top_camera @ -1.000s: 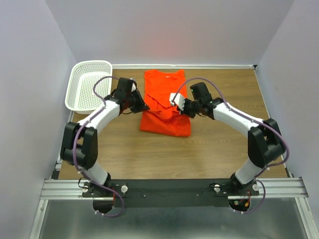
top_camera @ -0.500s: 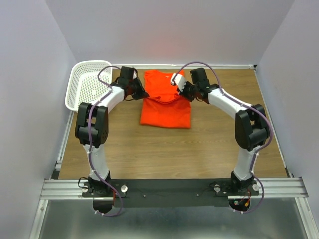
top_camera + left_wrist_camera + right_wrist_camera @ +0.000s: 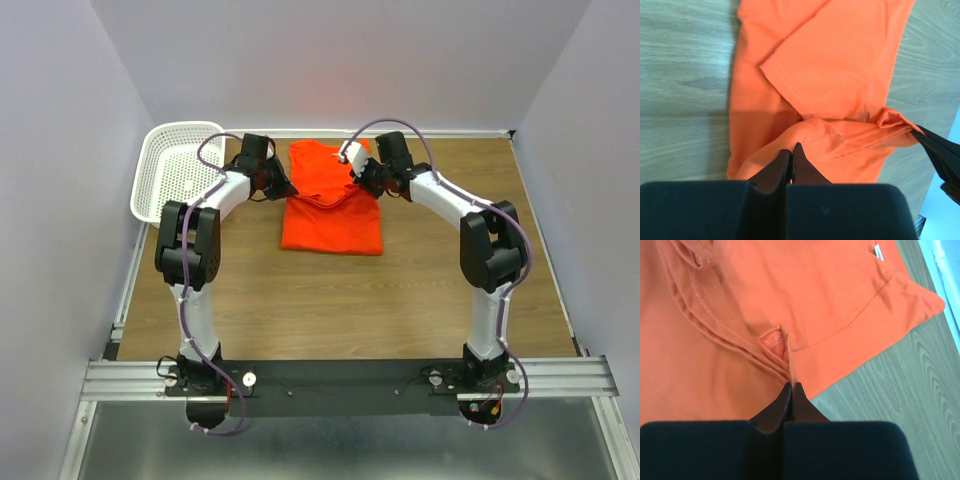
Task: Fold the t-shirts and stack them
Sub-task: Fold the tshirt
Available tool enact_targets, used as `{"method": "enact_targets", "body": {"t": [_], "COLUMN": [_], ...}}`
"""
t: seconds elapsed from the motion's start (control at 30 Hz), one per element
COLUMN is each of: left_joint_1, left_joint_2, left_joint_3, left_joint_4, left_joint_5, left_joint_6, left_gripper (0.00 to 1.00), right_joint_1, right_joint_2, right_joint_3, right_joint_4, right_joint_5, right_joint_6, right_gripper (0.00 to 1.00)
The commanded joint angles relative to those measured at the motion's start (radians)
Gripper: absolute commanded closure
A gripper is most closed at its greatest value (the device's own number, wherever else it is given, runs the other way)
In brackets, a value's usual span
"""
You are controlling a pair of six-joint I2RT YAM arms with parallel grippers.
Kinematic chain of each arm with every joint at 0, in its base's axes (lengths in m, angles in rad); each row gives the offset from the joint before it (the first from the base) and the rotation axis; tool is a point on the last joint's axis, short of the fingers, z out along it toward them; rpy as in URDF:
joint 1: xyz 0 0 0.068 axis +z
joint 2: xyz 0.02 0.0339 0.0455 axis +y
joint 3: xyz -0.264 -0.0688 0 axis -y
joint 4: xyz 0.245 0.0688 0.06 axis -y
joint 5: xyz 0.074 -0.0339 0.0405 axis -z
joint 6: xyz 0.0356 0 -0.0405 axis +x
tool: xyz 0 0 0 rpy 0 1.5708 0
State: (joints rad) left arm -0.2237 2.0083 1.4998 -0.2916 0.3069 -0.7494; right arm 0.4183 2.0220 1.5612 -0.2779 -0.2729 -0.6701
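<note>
1. Far out on the middle of the wooden table [image 3: 330, 300] lies the orange-red t-shirt [image 3: 332, 225], between my two claws, with its collar end toward the back wall.
2. My left claw [image 3: 283, 189] is at the shirt's left edge. Its jaws are pressed tight together and nip a raised fold of the cloth between the tips.
3. From my left wrist, a bunched ridge of fabric runs from those tips across to a black finger of my other claw at the right edge of view. Beyond the ridge a sleeve lies flat on the body of the shirt, its stitched hem showing.
4. My right claw [image 3: 360, 178] is at the shirt's right edge, level with the left one. Its jaws are clamped too, on a small pleat just beside a line of stitched hems.
5. From my right wrist, a small white tag [image 3: 878, 252] shows at the top of the shirt, and bare wood lies past the cloth's edge to the lower right.
6. The near half of the shirt lies flat on the wood as a neat rectangle, while the cloth between my claws is gathered and wrinkled. How far that gathered part stands off the table, I cannot tell.
7. A white perforated basket [image 3: 152, 170] sits at the far left corner, well clear of the shirt, with my left arm between them.
</note>
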Motion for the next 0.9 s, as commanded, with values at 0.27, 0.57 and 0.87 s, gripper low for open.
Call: {"method": "enact_targets", "body": {"t": [0.27,0.57,0.87], "left_joint_1": [0.018,0.041,0.099], "left_joint_2": [0.066,0.081,-0.168], "left_joint_3": [0.091,0.12,-0.042], "left_joint_4": [-0.011,0.009,0.13], "left_joint_5": [-0.031,0.008,-0.072], "left_joint_6": [0.013,0.012,0.062], "left_gripper": [1.0,0.42,0.3], "right_joint_1": [-0.013,-0.018,-0.058], "right_joint_2": [0.081,0.126,-0.015], "right_joint_3": [0.085,0.117,0.045], "right_joint_4": [0.026,0.11,0.166], "right_joint_5": [0.037,0.183,0.166], "right_joint_6": [0.044,0.182,0.316], "right_gripper": [0.99,0.39,0.34]}}
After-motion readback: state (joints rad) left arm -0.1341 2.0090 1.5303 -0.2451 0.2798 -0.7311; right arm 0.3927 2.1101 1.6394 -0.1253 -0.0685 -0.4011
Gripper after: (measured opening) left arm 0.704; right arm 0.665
